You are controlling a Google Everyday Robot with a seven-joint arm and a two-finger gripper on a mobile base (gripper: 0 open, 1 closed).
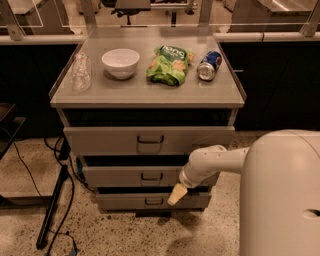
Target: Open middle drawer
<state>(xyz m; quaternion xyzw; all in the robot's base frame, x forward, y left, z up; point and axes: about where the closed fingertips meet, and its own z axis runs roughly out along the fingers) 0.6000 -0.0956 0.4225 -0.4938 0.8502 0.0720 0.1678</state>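
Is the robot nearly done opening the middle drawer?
Not yet. Done: the arm is down in front of the cabinet. In hand: the gripper hangs right of and below the handle of the middle drawer, not on it. Left: take the handle and pull; the drawer doesn't look pulled out yet.

office lab: counters [280, 36], chair base [131, 7] behind; fingers [176, 194] before bottom drawer [125, 201].

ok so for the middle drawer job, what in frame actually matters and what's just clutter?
In play: middle drawer, its dark handle; end effector, low in front of the drawers, right of that handle.

Lying about: white bowl, green snack bag, blue can on its side, clear container, all on the cabinet top; top drawer; bottom drawer.
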